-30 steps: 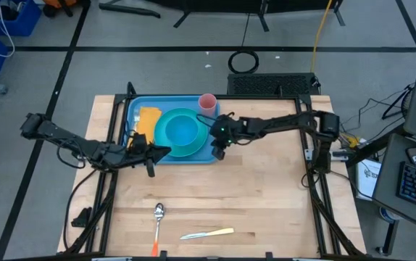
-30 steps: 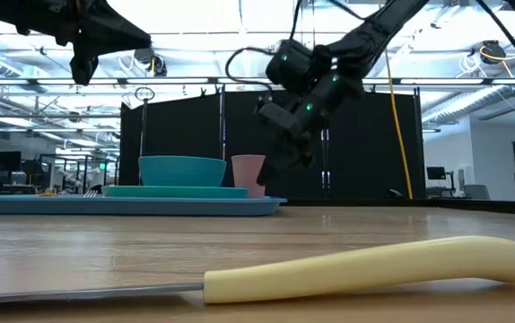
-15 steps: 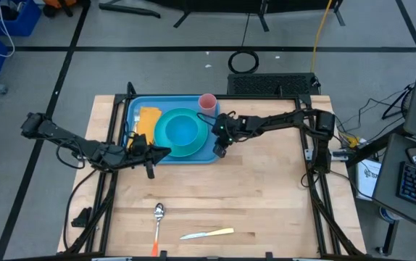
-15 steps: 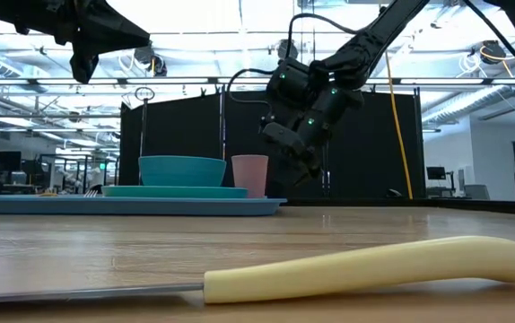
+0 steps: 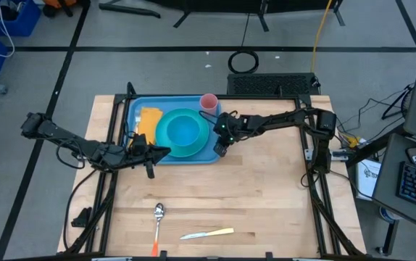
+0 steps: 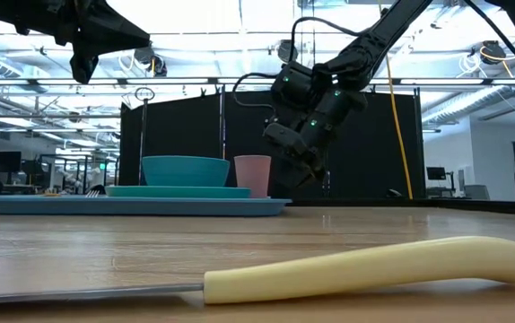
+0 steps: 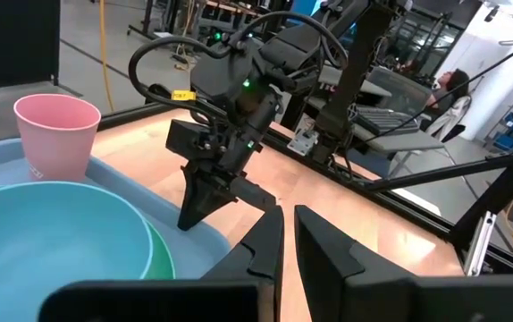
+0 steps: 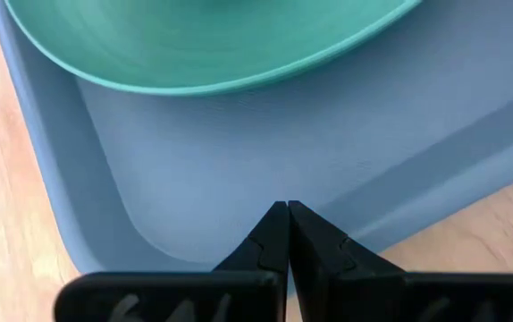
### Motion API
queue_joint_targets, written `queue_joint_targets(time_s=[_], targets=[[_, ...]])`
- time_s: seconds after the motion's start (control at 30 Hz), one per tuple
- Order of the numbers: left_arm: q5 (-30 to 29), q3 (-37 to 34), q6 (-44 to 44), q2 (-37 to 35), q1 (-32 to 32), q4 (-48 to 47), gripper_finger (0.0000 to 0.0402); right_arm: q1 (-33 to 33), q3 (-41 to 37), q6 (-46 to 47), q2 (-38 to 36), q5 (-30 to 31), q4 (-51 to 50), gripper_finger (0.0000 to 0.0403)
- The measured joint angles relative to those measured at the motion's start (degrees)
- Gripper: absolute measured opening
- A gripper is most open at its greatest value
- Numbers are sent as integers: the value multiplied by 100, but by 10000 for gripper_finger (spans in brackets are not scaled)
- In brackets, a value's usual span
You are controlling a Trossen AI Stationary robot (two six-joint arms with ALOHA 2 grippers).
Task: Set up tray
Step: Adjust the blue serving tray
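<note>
Since a second ago, the tray (image 5: 132, 110) has slid slightly toward the surface's (image 5: 266, 196) right side, with the right end effector (image 5: 221, 148) at its near right corner. The fingers are pressed together, tips at the tray's rim; whether they pinch it is hard to make out. The tray lies at the far left of the surface, carrying a teal bowl (image 5: 182, 130), plate (image 5: 200, 148), pink cup (image 5: 209, 102) and a partly hidden yellow item (image 5: 148, 119). The left end effector (image 5: 161, 153), fingers nearly closed and empty, hovers by the tray's near edge.
</note>
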Motion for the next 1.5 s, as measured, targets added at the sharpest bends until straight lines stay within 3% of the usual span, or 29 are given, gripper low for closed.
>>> queue_joint_targets(time_s=[0.67, 1.37, 1.5], targets=[[-2, 0, -6, 0, 0, -20, 33, 20, -698, 590, 7, 288, 223, 0], [4, 0, -7, 0, -2, -53, 33, 239, -745, 657, -93, 336, -122, 0], [7, -2, -9, 2, -2, -70, 33, 328, -745, 680, -252, 595, -288, 0]])
